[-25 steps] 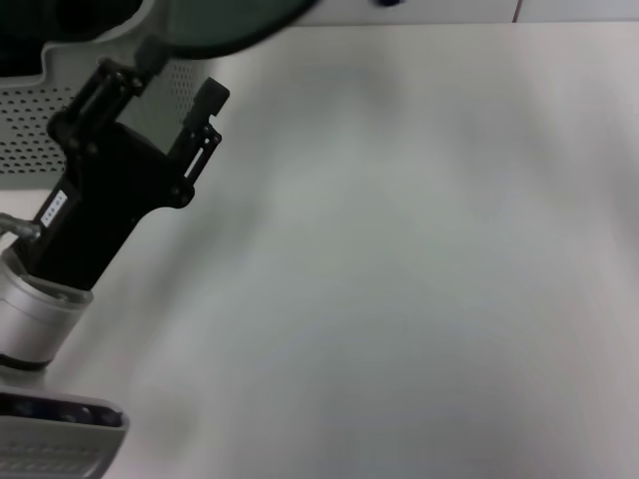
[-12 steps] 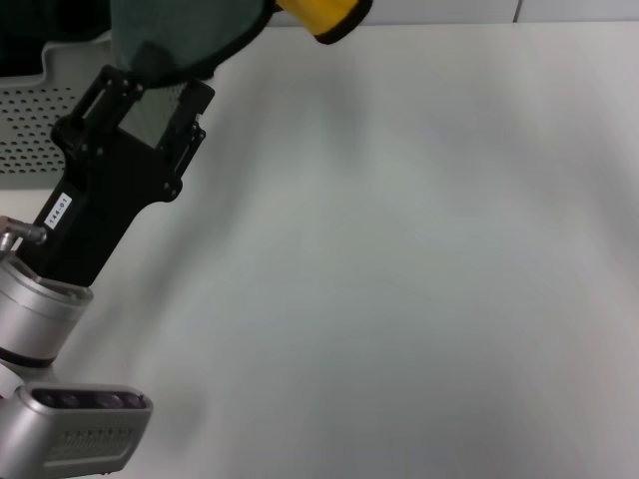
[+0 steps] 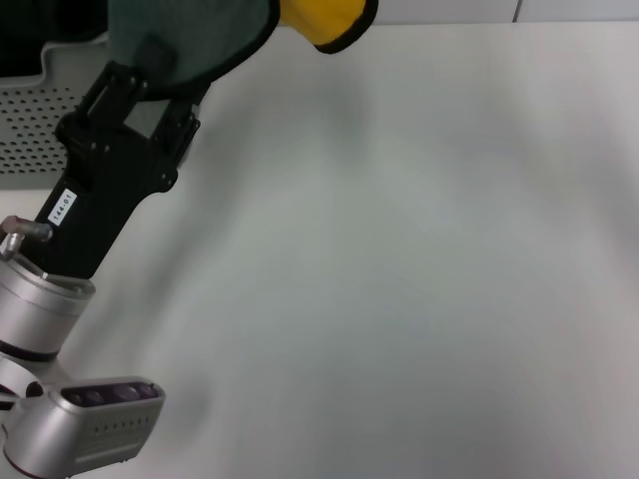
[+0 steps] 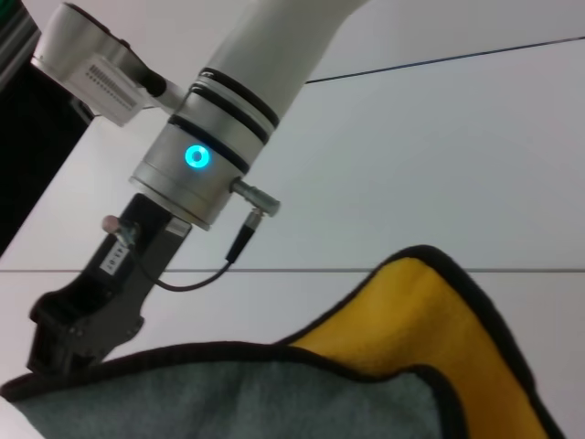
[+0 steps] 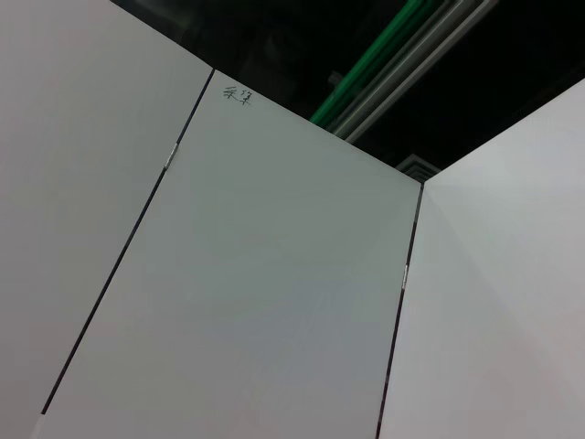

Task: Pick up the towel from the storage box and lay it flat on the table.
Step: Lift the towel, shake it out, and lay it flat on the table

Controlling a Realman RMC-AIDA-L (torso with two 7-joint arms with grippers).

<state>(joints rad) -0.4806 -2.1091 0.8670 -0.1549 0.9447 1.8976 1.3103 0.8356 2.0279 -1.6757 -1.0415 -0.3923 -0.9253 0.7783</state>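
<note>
My left gripper (image 3: 158, 68) reaches up from the lower left in the head view, over the table (image 3: 419, 259) beside the storage box (image 3: 35, 120). Its fingers are closed on the towel (image 3: 195, 30), which hangs bunched at the top edge, dark green side out, with a yellow fold (image 3: 324, 20) and black binding. The fingertips are hidden in the cloth. The towel (image 4: 411, 366) also fills the near part of the left wrist view. The right arm's gripper (image 4: 78, 315) shows far off in that view, with its fingers hidden behind the towel.
The storage box's perforated grey-green wall stands at the far left edge of the table. The white tabletop stretches broad and bare to the right and front of the left arm. The right wrist view shows only white wall panels and a dark ceiling.
The left gripper's fingers have drawn together on the towel. The towel has dropped further into view, and its yellow fold now shows at the top.
</note>
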